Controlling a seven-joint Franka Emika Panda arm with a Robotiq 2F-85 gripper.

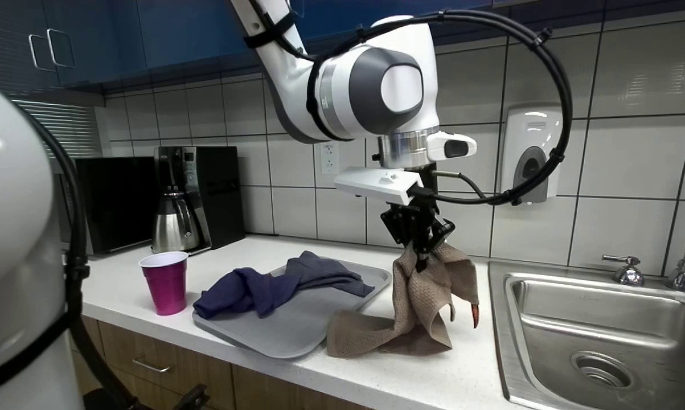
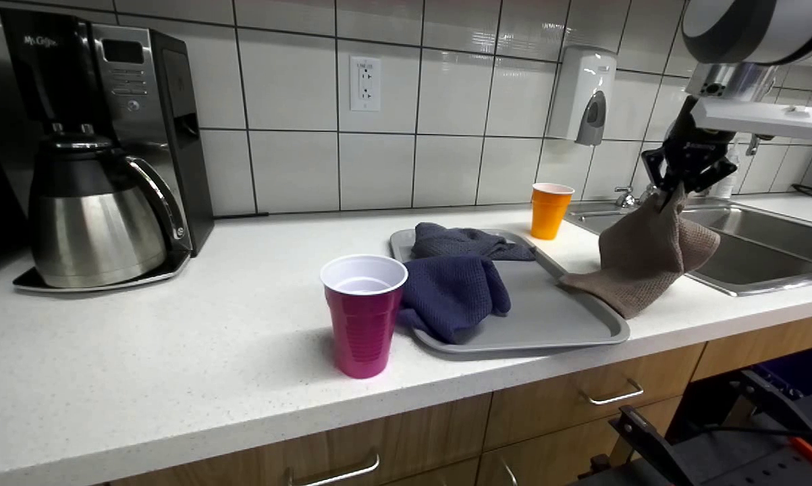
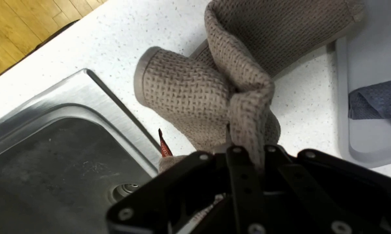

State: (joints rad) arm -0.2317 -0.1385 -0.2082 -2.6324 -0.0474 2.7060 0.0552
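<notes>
My gripper is shut on a brown waffle-weave cloth, seen in both exterior views (gripper (image 1: 421, 261), cloth (image 1: 419, 307); gripper (image 2: 663, 197), cloth (image 2: 648, 253)). In the wrist view, a fold of the cloth (image 3: 185, 87) runs up between the fingers (image 3: 250, 156). The cloth hangs down from the fingers, its lower end by the edge of a grey tray (image 1: 296, 336). A red tag (image 1: 475, 316) sticks out from the cloth. On the tray lie a crumpled navy cloth (image 2: 453, 297) and a grey-blue cloth (image 2: 472, 243).
A steel sink (image 1: 500, 336) is beside the cloth. A magenta cup (image 2: 363, 331) stands by the tray's near corner. An orange cup (image 2: 549, 212) stands behind the tray. A coffee maker (image 2: 109, 182) stands farther along the counter. A soap dispenser (image 1: 533, 148) is on the tiled wall.
</notes>
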